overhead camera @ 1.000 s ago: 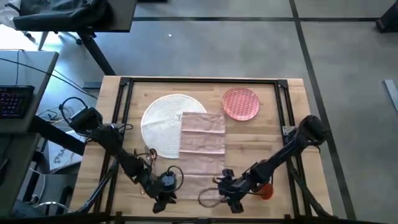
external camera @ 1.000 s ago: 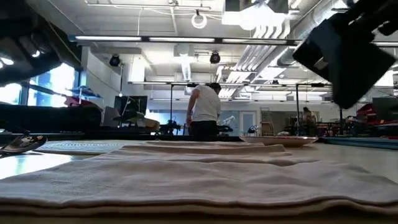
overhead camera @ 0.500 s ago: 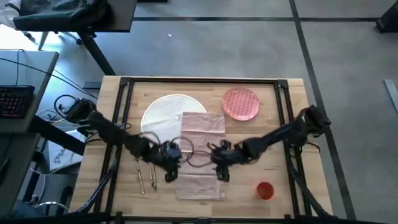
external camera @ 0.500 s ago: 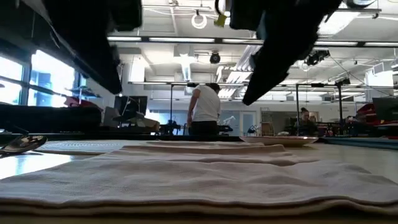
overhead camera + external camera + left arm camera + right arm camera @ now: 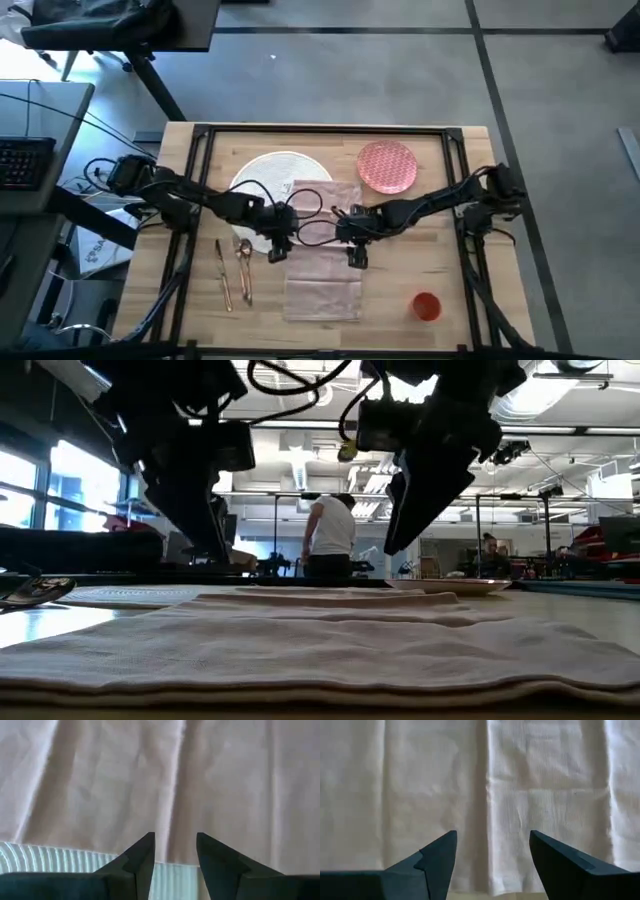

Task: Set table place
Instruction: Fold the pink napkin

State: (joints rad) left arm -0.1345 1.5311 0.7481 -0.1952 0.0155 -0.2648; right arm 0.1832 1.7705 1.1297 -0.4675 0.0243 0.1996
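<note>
A pale pink napkin (image 5: 322, 255) lies flat down the middle of the table (image 5: 430, 230), its far left part resting on the large white placemat (image 5: 262, 190). My left gripper (image 5: 275, 252) hangs open over the napkin's left edge, where cloth meets placemat (image 5: 75, 860). My right gripper (image 5: 355, 258) hangs open over the napkin's right edge (image 5: 490, 795). The low view shows both grippers clear above the cloth (image 5: 320, 650). The pink plate (image 5: 387, 166) sits at the far right. Gold cutlery (image 5: 235, 272) lies left of the napkin, and an orange cup (image 5: 427, 306) stands near right.
A black metal frame (image 5: 320, 130) runs around the tabletop. Bare wood shows right of the napkin, between the pink plate and the cup. A grey desk with a keyboard (image 5: 20, 160) stands off the table's left, and a person (image 5: 328, 540) stands far behind.
Both grippers have gone from the table's near edge toward the far edge and toward each other. They now hang over the napkin's left and right edges. The cutlery and the cup lie behind them near the front.
</note>
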